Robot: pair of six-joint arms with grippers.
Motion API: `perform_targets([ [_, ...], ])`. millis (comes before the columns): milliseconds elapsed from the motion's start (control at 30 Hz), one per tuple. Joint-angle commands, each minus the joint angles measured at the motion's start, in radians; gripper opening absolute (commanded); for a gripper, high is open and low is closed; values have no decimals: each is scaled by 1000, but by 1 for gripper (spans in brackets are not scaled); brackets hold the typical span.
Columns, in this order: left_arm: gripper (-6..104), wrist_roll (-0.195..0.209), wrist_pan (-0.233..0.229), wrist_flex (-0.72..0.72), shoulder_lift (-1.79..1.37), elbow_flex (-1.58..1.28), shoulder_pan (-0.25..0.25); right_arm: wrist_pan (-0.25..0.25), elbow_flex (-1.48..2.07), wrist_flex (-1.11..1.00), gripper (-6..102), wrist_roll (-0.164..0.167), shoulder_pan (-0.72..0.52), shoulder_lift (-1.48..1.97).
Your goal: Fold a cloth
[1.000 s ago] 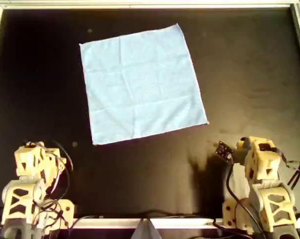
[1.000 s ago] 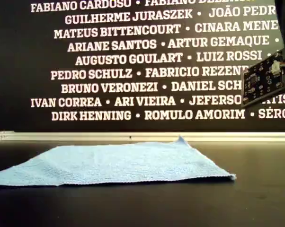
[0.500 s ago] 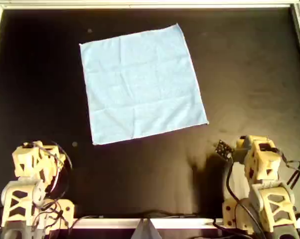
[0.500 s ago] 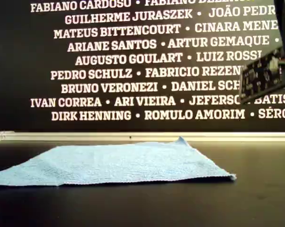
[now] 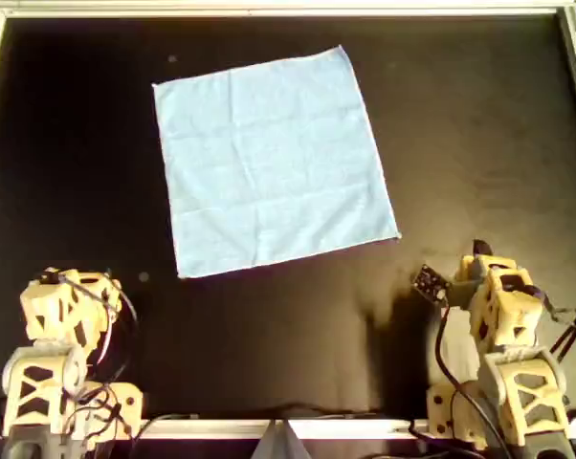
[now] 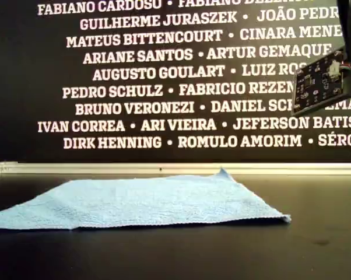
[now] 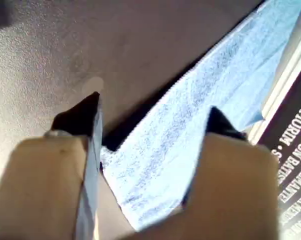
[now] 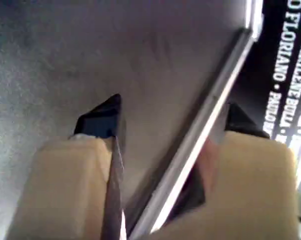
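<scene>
Both arms edged forward, cloth [image 5: 272,161] flat, well beyond left gripper [image 7: 153,120], parted.

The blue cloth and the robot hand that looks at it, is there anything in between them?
No. In the overhead view only bare black table lies between the cloth and the left gripper, which is open and apart from it.

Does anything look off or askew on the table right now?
Only slightly: the cloth lies flat and unfolded but turned at an angle to the table's rim. No damage shows.
</scene>
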State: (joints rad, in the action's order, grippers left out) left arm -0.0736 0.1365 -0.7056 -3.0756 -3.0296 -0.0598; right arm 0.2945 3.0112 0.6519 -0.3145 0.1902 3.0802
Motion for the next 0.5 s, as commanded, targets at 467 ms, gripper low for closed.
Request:
perform_targets([
  [467,76,126,11,28,517,416,181,-268,-132,-40,84,236,107,-127],
])
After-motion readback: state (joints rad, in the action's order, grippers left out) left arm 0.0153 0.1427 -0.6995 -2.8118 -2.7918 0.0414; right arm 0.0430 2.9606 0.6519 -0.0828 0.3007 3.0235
